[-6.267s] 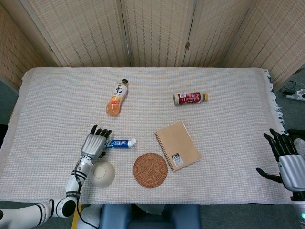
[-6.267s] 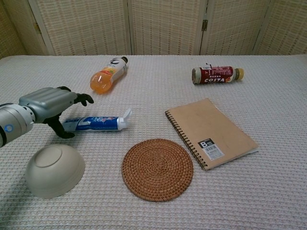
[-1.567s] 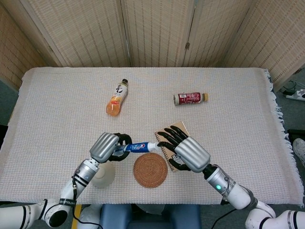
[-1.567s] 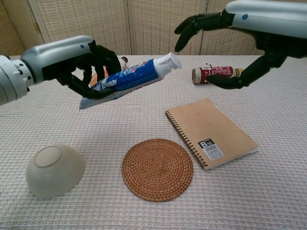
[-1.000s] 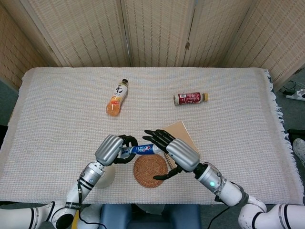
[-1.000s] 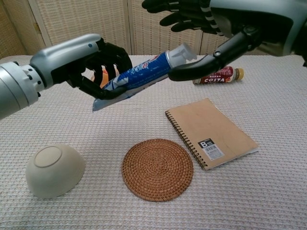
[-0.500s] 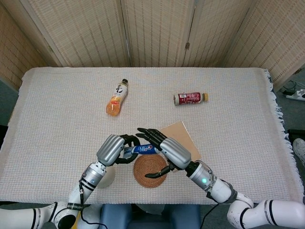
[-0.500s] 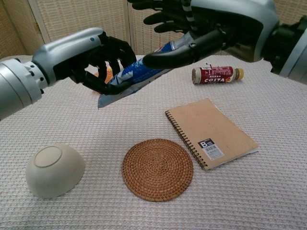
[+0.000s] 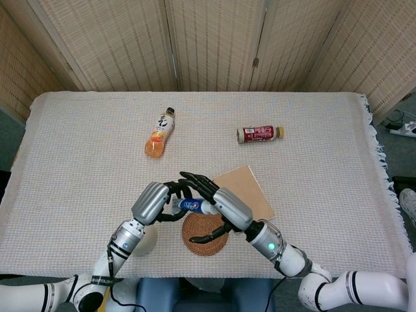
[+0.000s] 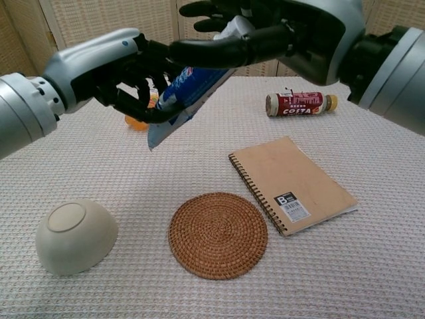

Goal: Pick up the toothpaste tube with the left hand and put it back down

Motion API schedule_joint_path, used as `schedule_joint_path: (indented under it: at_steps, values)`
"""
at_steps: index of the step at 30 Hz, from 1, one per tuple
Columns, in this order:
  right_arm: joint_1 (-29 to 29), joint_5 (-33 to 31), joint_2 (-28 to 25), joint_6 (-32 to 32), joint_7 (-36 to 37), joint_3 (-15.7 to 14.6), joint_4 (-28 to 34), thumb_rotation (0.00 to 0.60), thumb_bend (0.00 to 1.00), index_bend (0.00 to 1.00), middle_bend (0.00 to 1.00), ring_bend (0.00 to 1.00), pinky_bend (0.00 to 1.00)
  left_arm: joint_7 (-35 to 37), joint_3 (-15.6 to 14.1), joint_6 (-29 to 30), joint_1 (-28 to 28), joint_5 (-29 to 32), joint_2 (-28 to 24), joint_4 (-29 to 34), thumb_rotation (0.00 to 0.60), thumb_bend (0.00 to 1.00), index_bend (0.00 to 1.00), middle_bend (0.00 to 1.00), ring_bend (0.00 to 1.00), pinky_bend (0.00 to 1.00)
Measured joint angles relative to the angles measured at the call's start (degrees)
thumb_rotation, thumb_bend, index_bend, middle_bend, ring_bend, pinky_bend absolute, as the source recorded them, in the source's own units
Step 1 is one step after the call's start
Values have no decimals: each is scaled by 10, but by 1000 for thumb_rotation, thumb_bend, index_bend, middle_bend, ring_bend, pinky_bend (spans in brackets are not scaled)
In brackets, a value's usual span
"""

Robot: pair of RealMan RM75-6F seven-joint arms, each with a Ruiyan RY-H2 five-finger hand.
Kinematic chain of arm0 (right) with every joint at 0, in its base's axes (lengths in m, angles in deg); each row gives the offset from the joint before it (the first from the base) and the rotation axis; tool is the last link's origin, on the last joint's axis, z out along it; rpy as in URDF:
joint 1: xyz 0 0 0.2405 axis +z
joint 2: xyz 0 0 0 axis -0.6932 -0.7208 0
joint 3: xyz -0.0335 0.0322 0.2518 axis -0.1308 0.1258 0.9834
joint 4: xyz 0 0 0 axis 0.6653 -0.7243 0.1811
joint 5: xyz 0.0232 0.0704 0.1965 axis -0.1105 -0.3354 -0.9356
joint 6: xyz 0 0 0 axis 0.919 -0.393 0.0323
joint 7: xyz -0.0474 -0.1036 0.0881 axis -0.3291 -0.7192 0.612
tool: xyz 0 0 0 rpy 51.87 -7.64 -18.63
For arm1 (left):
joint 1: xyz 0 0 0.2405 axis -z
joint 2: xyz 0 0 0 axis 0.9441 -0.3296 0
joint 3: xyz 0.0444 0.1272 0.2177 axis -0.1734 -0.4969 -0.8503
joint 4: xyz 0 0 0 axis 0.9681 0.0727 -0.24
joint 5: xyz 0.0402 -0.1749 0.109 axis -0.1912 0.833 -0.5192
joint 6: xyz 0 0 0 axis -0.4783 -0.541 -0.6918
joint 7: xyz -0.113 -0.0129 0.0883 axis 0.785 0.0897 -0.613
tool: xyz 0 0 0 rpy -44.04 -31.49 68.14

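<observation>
Since a moment ago the right hand [image 9: 221, 203] has slid further over the tube [image 9: 192, 205]. Head view: the left hand [image 9: 155, 201] clamps the tube in the air above the bench [image 9: 78, 143] — lifted, not yet set down. Chest view: tube [image 10: 189, 96] tilts cap-up from the left hand [image 10: 116, 70]; right hand [image 10: 265, 30] spread around its cap end — whether it grips, I cannot tell.
</observation>
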Motion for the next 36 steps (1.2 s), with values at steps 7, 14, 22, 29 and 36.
schedule_joint_path:
  at_steps: [7, 14, 22, 29, 36]
  values:
    - [-4, 12, -9, -22, 14, -1, -6, 416, 142, 0, 0, 0, 0, 1, 0, -4, -1, 7, -3, -9, 600, 710, 755, 769, 682, 681]
    - [-16, 25, -48, -50, 14, 1, 9, 413, 142, 0, 0, 0, 0, -5, -3, -12, -1, 12, -6, -30, 600, 710, 755, 769, 682, 681]
    - [-44, 38, -114, -82, -2, -7, 32, 413, 143, 0, 0, 0, 0, -62, -11, -42, 5, 46, -11, -71, 600, 709, 751, 769, 673, 652]
    - [-75, 45, -156, -100, -31, -27, 33, 412, 143, 0, 0, 0, 0, -174, -21, -73, 20, 109, -4, -125, 600, 707, 719, 769, 637, 604]
    - [-100, 44, -176, -107, -60, -48, 17, 412, 142, 0, 0, 0, 0, -275, -30, -83, 34, 171, 26, -200, 600, 698, 639, 706, 561, 553]
